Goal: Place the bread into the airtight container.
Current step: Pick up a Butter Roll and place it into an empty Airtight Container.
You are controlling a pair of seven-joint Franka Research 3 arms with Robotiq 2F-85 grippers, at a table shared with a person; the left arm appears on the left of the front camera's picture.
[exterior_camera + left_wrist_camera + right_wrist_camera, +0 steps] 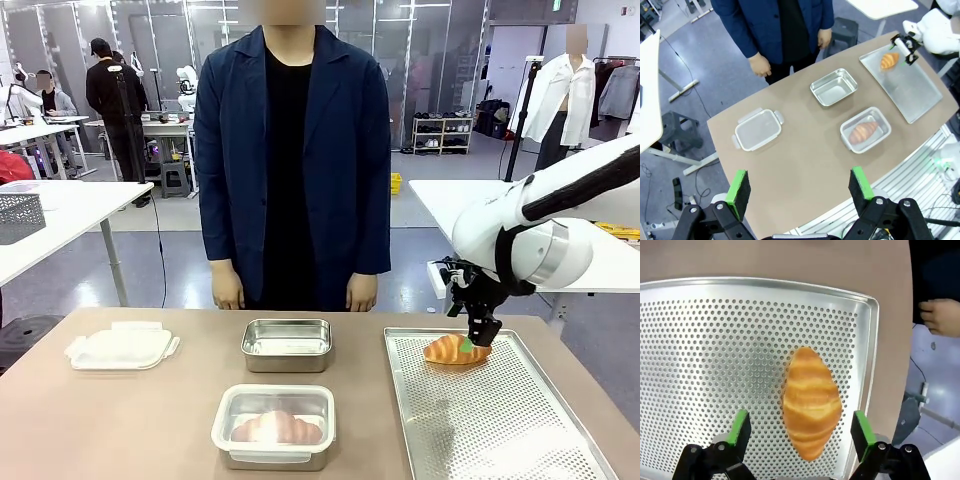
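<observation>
Right gripper (801, 426) is spread wide and holds nothing, its jaws still above the croissant (810, 395), which lies on the perforated tray (700, 340). Grasp not yet made. Empty steel container (287, 345) stands open mid-table; the lidded container (273, 427) already holds bread.

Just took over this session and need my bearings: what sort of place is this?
Probably a lab or workshop hall: white worktables, a storage shelf, glass partitions behind the person.
</observation>
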